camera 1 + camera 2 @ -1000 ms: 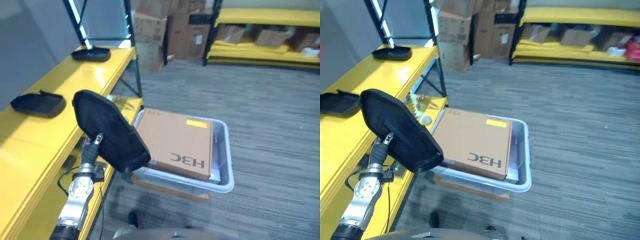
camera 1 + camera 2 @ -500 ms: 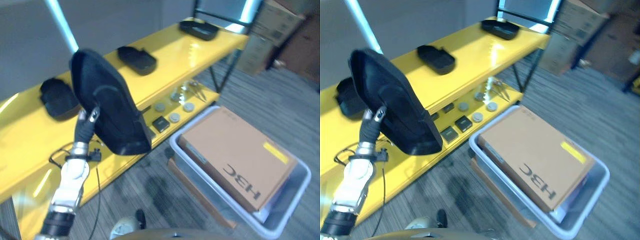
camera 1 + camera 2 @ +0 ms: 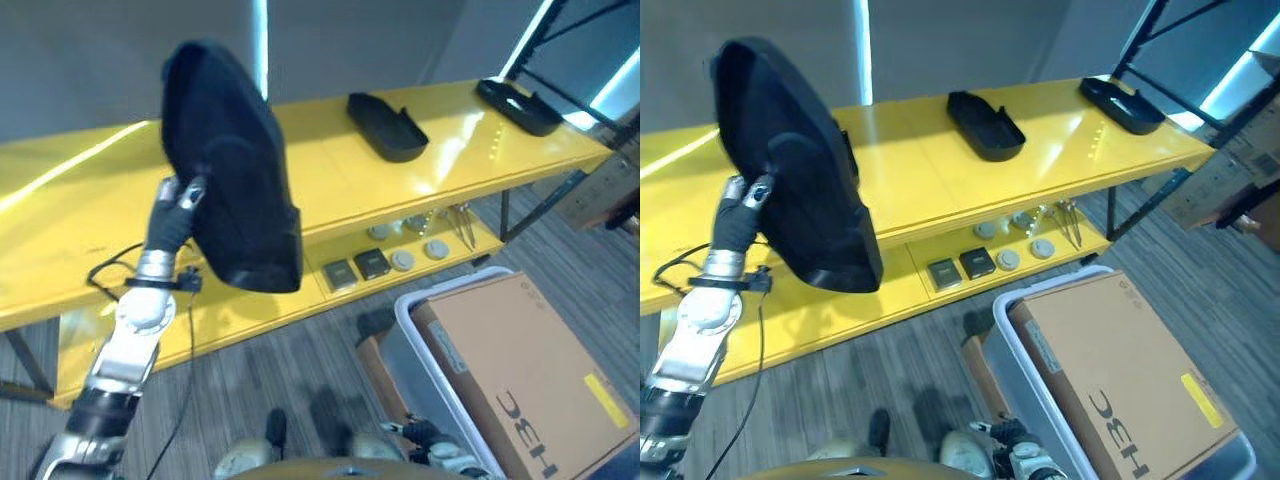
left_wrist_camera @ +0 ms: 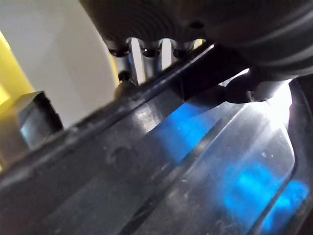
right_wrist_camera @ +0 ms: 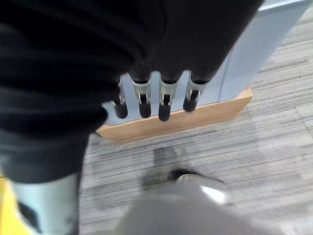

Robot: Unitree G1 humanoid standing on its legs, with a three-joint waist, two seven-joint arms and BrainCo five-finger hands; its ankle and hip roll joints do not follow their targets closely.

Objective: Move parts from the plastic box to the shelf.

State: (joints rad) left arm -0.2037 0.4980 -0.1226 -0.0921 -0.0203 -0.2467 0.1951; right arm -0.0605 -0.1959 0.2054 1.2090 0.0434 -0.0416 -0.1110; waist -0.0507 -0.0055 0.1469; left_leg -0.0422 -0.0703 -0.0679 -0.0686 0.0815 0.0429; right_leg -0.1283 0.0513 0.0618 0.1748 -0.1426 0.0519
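My left hand (image 3: 180,198) is shut on the rim of a large black plastic part (image 3: 238,190), held upright above the front edge of the yellow shelf (image 3: 330,185). In the left wrist view its fingers (image 4: 136,56) curl over the part's edge (image 4: 195,171). The pale plastic box (image 3: 412,325) stands on the floor at the lower right with a brown carton (image 3: 530,385) lying in it. My right hand (image 5: 164,100) hangs with straight fingers beside the box's wall (image 5: 254,54), holding nothing.
Two black parts (image 3: 386,126) (image 3: 518,104) lie on the shelf's top board to the right of the held one. Several small items (image 3: 390,262) sit on the lower board. A wooden base (image 5: 195,117) lies under the box. Grey carpet lies between shelf and box.
The camera has swung left to face the shelf. My left hand has lifted the black part higher, up in front of the shelf's top board.
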